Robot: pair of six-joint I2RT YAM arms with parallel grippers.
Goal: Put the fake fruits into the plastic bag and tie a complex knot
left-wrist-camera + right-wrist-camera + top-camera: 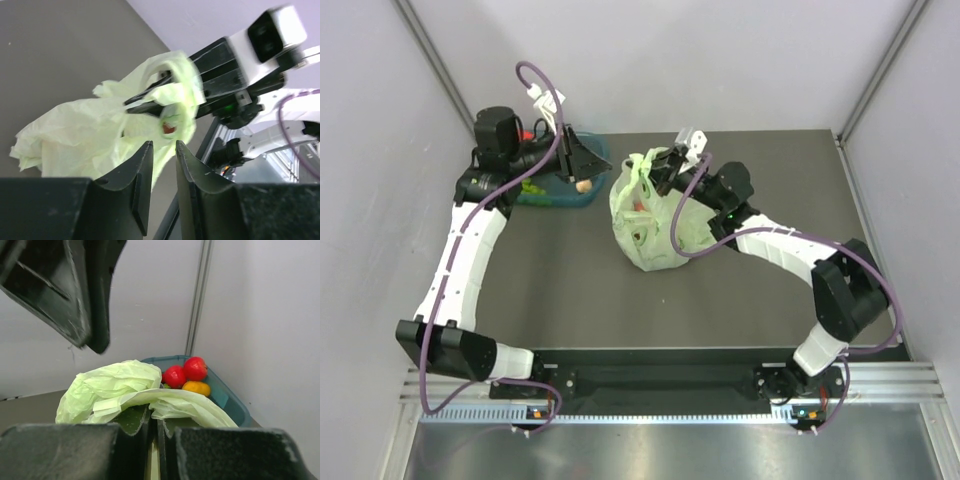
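My right gripper is clamped shut on a handle of the bag at mid-frame, and a red fruit shows through the plastic. My left gripper hangs slightly parted and empty above the basket at upper left, which holds red and orange fruits.

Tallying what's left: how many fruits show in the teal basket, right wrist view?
3: a red fruit, a second red fruit to its right, an orange fruit below them. The plastic bag may hide more.

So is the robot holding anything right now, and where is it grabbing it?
The right gripper pinches the plastic bag by the bunched plastic at its top. The left gripper holds nothing.
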